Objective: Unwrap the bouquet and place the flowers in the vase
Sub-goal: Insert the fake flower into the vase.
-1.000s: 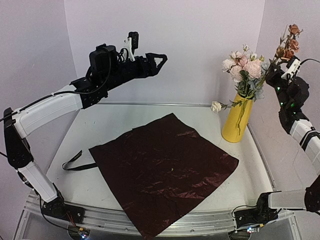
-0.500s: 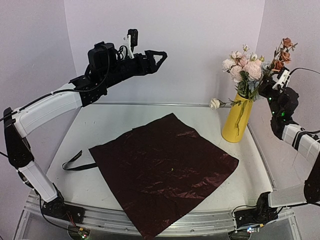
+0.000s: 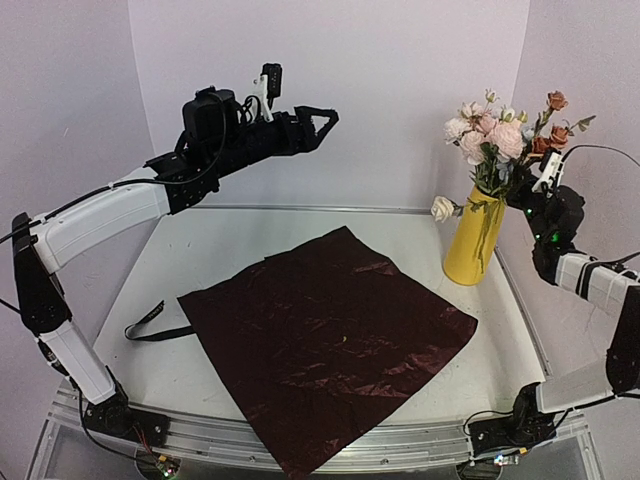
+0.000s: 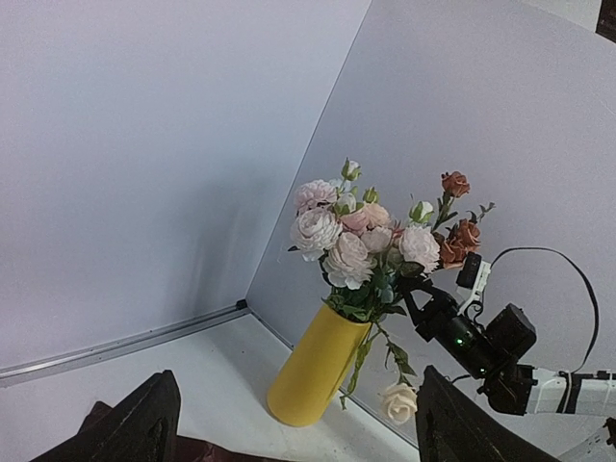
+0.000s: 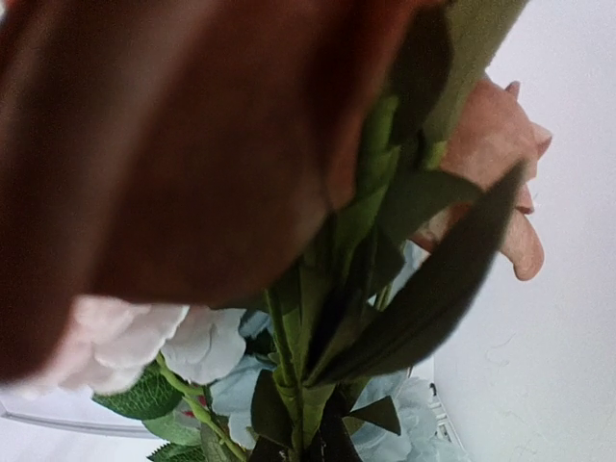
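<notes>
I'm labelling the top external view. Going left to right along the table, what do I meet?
From the left: black ribbon → dark red wrapping sheet → mustard-yellow vase → right pincer, shut on the rust-orange flowers.

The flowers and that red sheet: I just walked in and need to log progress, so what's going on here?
The dark red wrap lies spread flat on the table, with the black ribbon at its left edge. Most flowers stand in the yellow vase; one white rose droops out to its left. The right gripper, jaws shut on a rust-orange sprig, holds it against the bunch. The left gripper is raised, jaws open and empty.
</notes>
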{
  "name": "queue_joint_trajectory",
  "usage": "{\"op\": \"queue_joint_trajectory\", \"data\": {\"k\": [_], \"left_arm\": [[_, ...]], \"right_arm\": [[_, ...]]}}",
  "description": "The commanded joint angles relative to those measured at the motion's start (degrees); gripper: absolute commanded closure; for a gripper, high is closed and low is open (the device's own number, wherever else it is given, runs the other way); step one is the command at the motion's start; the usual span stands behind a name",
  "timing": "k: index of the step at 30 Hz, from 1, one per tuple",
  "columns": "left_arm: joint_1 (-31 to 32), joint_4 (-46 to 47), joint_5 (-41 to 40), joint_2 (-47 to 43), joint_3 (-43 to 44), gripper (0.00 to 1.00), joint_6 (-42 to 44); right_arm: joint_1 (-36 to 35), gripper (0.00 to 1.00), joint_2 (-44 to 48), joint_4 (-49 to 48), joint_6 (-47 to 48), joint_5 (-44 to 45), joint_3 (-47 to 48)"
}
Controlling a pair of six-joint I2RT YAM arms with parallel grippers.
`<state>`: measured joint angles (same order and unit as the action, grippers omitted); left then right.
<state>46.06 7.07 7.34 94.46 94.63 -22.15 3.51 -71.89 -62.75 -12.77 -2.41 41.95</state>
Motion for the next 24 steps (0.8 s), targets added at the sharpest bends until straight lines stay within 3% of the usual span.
{"op": "queue_joint_trajectory", "data": {"k": [1,8,11,19,21,24], "left_arm": [[-0.3,1.8,0.6,-0.2,2.2,0.14,0.1],[-0.4,1.7,0.3,-0.3,1.9,0.14,0.2],[-0.4,1.7,0.3,-0.2,1.9,0.14,0.3],[-0.4,1.9,0.9,0.1,1.8,0.14,-0.3],[-0.3,1.9,1.2,0.2,1.8,0.14,-0.4],[-0.3,1.9,1.5,0.4,1.8,0.14,-0.6]], "right_arm": [[0.3,1.0,-2.4,1.1,1.5,-2.6,-0.3],[0.3,0.97,-3.4,3.0,0.4,-5.0,-1.0],[0.3,0.79,-1.1,4.6,-0.1,-5.7,-0.9],[0.3,0.65,8.1,10.8,0.8,-1.9,0.7],[0.3,0.55,9.3,12.0,0.9,-1.8,1.0],[0.3,0.49,10.2,13.3,0.6,-1.0,1.8]]}}
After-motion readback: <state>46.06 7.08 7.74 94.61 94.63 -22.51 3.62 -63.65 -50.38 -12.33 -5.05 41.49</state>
